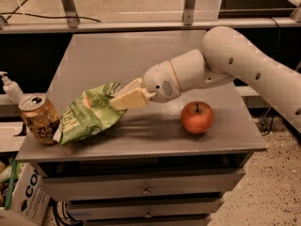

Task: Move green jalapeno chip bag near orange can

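Releasing green jalapeno chip bag (87, 119); claw (115, 99) on its upper-right corner.

The chip bag (87, 114) is crumpled light-green foil with white lettering. It lies tilted at the near left of the table (155, 135), with its low end down and its upper right corner raised. The gripper (123, 94) is releasing that corner. The can (40, 119), orange-tan with dark script and a silver top, stands upright just left of the bag's low end.
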